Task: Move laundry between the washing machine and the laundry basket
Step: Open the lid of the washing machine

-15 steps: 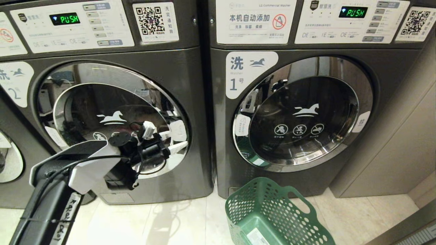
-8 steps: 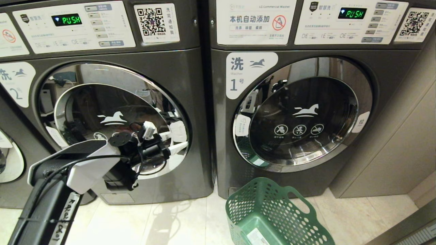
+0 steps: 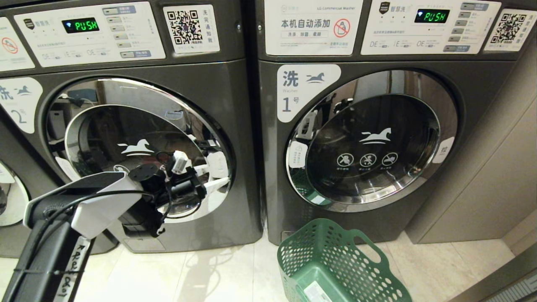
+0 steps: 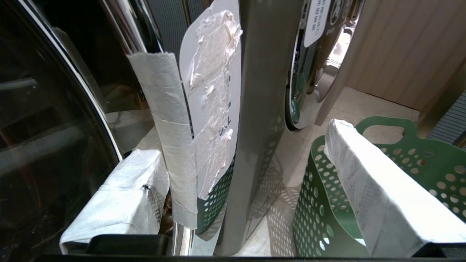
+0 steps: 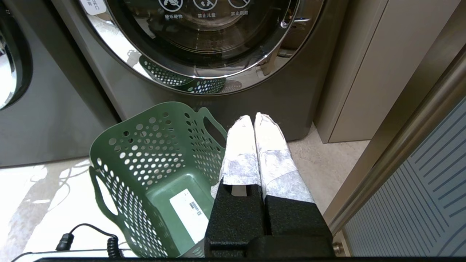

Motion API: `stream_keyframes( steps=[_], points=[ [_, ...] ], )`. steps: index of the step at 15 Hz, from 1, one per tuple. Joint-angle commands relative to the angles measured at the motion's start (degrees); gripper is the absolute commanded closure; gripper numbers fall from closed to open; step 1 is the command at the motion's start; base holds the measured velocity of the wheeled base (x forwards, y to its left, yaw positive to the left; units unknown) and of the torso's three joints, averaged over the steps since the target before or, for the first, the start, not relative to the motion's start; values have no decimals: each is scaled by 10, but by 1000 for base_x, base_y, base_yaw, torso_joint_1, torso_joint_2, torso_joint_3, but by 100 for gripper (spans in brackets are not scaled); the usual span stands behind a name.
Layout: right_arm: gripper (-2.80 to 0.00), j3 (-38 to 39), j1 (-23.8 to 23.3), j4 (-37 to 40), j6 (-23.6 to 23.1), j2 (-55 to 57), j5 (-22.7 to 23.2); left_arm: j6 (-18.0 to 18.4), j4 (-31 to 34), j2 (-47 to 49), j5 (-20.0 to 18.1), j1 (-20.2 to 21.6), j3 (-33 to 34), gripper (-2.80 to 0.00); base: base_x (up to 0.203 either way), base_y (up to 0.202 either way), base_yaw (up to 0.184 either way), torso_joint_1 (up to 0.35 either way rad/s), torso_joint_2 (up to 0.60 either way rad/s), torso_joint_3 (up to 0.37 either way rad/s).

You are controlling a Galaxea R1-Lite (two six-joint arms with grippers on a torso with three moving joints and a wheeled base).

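Head view, left tool (image 3: 212, 176): fingers spread wide, gripping nothing, set at the right edge of the closed chrome-ringed door of washing machine "2" (image 3: 235, 109), beside the white handle tab (image 3: 219, 162).
Head view, laundry basket (image 3: 331, 262): green, on the floor in front of machine "1" (image 3: 474, 100), right of the arm; appears empty.
Head view, laundry: none visible; presumably behind the dark glass.
Left wrist view, fingers (image 4: 174, 145): one taped finger lies against the door rim at the tab (image 4: 211, 91), the other (image 4: 371, 189) hangs apart over the basket (image 4: 429, 160).
Right wrist view, right tool (image 5: 255, 145): pressed shut, empty, parked above the basket's (image 5: 120, 145) right rim.
Risk: the finger could slip off the smooth chrome instead of catching the handle.
Obstruction: the basket stands near the door's likely swing.
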Motion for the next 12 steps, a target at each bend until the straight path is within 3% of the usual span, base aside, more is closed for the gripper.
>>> stream_keyframes(
  steps=[1, 12],
  points=[
    [0, 0, 0, 0, 0, 1, 0, -1, -5, -6, 3, 15, 3, -280, 0, 0, 0, 0, 0, 0],
    [0, 0, 0, 0, 0, 1, 0, 2, -5, -11, -1, 52, 31, -280, 0, 0, 0, 0, 0, 0]
  ],
)
